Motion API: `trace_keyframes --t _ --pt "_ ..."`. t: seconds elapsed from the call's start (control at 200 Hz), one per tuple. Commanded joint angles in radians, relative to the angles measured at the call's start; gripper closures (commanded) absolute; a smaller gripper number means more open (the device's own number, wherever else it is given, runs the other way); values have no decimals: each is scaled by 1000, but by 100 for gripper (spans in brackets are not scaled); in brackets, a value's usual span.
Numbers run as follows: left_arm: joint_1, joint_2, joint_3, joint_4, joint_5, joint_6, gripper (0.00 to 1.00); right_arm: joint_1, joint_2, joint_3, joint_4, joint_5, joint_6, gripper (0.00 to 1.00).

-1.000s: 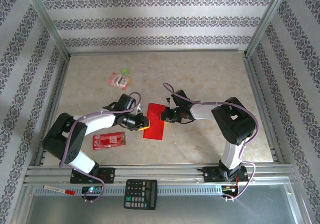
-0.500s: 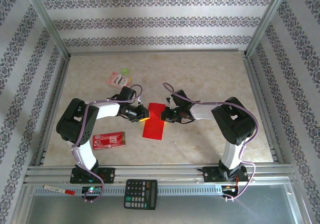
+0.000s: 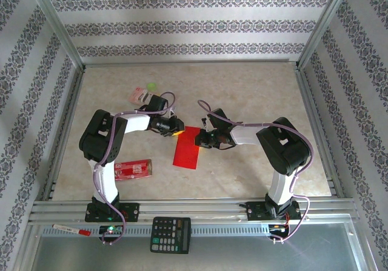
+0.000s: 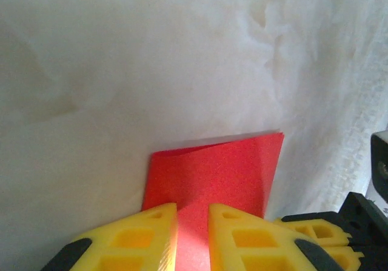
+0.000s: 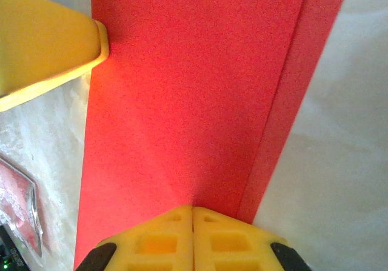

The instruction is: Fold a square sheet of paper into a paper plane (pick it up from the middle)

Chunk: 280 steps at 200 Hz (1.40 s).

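Note:
The square sheet of paper (image 3: 187,153) lies folded in half as a long bright red rectangle mid-table, its two layers slightly offset (image 5: 182,101). My left gripper (image 3: 177,130) hovers at its far left corner, the yellow fingertips a narrow gap apart (image 4: 193,222) with the red corner (image 4: 218,168) showing under and beyond them. My right gripper (image 3: 198,139) is shut, its joined tips (image 5: 193,213) resting on the sheet near its right edge. One of the left gripper's fingers (image 5: 48,46) is at the sheet's left edge in the right wrist view.
A red packet with white print (image 3: 132,169) lies left of the sheet. A pink-and-white packet (image 3: 141,94) and a green item (image 3: 151,87) sit behind the left arm. A calculator (image 3: 170,234) and a pen (image 3: 70,229) rest on the front rail.
My left arm has swung away from the sheet's near left side to its far left corner. The right gripper and the sheet have stayed put.

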Motion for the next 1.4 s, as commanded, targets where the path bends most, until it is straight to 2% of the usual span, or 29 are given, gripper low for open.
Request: trace_keyframes --t 0.0,0.09,0.56,0.714,0.864,1.119,1.394 --pt "10 -7 25 -24 -34 30 79 -13 90 -58 -174 166 -33 94" --pt "9 -25 28 22 -4 3 78 -16 90 -57 -173 166 -34 94" --pt "40 72 48 6 -46 29 76 -23 71 -58 -188 168 -40 94" --pt "65 -41 20 -2 -52 17 69 -26 64 -56 -194 172 -43 94" --pt "24 -218 -102 55 9 -57 64 -28 64 -56 -192 172 -42 94" --pt "-39 -302 -285 27 73 -79 81 -28 77 -48 -190 171 -45 94" --pt "-38 -239 -273 3 87 -34 88 -28 76 -46 -191 171 -46 94"
